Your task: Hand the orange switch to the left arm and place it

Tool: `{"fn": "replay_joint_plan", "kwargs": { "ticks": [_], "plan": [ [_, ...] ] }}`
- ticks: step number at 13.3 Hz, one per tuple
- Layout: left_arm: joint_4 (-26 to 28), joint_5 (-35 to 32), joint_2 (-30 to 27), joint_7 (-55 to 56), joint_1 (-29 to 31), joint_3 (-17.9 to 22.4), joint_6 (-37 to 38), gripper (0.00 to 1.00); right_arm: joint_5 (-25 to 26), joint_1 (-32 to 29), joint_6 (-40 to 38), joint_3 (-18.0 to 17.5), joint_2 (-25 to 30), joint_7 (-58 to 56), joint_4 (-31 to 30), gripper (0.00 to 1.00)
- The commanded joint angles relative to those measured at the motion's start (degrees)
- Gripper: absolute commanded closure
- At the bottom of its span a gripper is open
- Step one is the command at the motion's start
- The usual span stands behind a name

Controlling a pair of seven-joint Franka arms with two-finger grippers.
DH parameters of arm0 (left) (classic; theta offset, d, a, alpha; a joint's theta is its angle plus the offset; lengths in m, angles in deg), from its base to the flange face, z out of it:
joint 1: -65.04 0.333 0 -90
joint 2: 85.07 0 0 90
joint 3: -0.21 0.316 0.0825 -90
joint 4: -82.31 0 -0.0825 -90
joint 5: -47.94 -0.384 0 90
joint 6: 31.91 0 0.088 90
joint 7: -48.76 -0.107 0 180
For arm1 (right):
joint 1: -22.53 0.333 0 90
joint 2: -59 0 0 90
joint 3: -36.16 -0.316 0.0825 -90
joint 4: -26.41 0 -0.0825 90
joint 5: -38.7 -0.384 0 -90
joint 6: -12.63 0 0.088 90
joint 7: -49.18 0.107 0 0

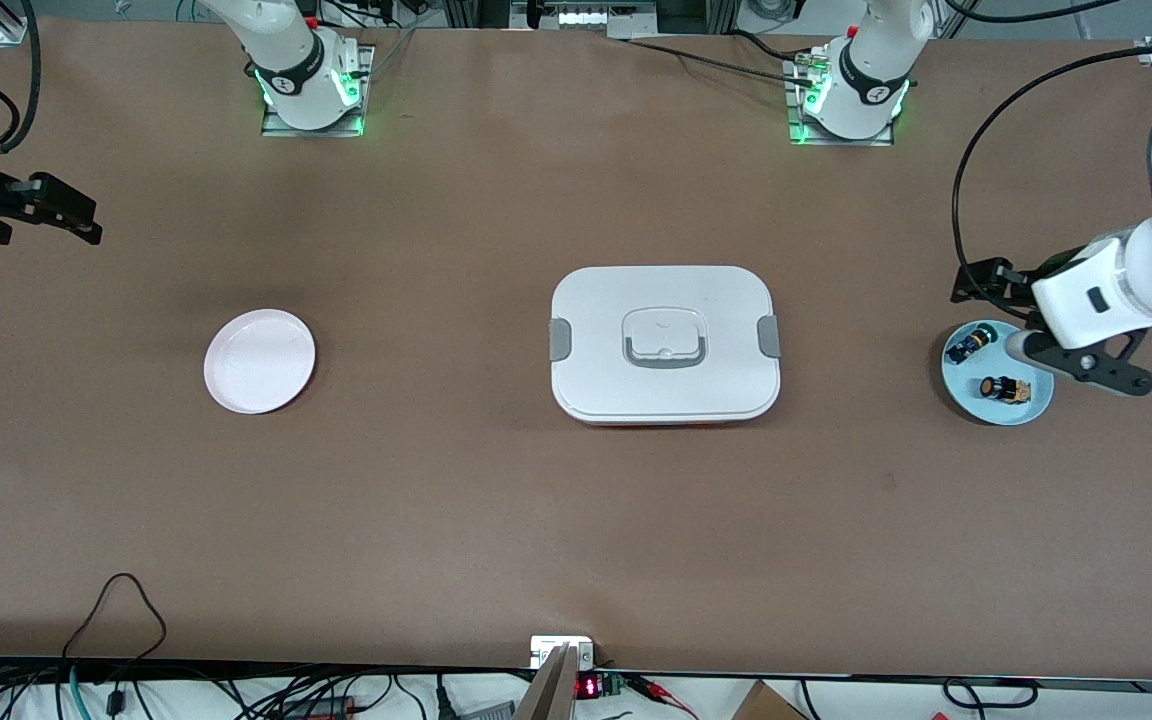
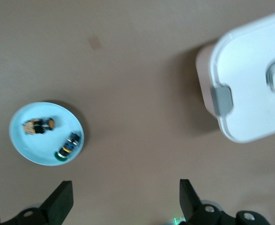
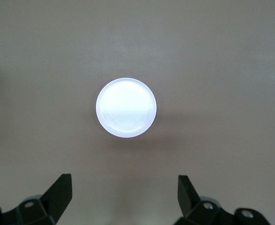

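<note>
The orange switch [image 1: 1004, 388] lies on a blue plate [image 1: 976, 405] toward the left arm's end of the table; it also shows in the left wrist view [image 2: 39, 125]. My left gripper [image 1: 1041, 330] hangs in the air by that plate, open and empty [image 2: 125, 187], with bare table under its fingers. The white box [image 1: 596, 340] stands at mid-table, and its clasp end shows in the left wrist view [image 2: 249, 70]. My right gripper [image 1: 56, 210] waits in the air at the right arm's end, open and empty [image 3: 124, 183].
A black-blue switch [image 1: 969, 342] lies on the same blue plate [image 2: 32, 147], farther from the front camera than the orange one [image 2: 68, 146]. A pink plate [image 1: 259, 360] with nothing on it sits toward the right arm's end [image 3: 126, 107].
</note>
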State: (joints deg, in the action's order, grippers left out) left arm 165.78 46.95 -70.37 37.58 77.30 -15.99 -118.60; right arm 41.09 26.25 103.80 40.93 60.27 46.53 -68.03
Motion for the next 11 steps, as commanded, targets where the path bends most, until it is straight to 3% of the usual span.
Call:
{"fn": "replay_joint_plan", "kwargs": {
  "ticks": [1,4,6,11],
  "plan": [
    [9.0,1.3,-8.2,6.2,-9.0,11.6,-6.2,0.00,-1.0,-0.2,-1.1,-0.2,-0.4,-1.0,1.1,0.00],
    [16.9,1.0,-14.8,14.7,-12.6,16.1,-12.2,0.00,-0.7,-0.3,-1.1,-0.1,-0.4,-1.5,1.2,0.00],
    [20.1,0.9,-17.6,14.5,-14.6,17.4,-15.2,0.00,-0.8,-0.3,-1.0,-0.1,-0.4,-1.4,1.3,0.00],
    [19.6,0.5,-18.0,13.8,-14.4,16.6,-13.5,0.00,-0.7,-0.3,-1.1,-0.1,-0.4,-1.5,1.3,0.00]
  ]
}}
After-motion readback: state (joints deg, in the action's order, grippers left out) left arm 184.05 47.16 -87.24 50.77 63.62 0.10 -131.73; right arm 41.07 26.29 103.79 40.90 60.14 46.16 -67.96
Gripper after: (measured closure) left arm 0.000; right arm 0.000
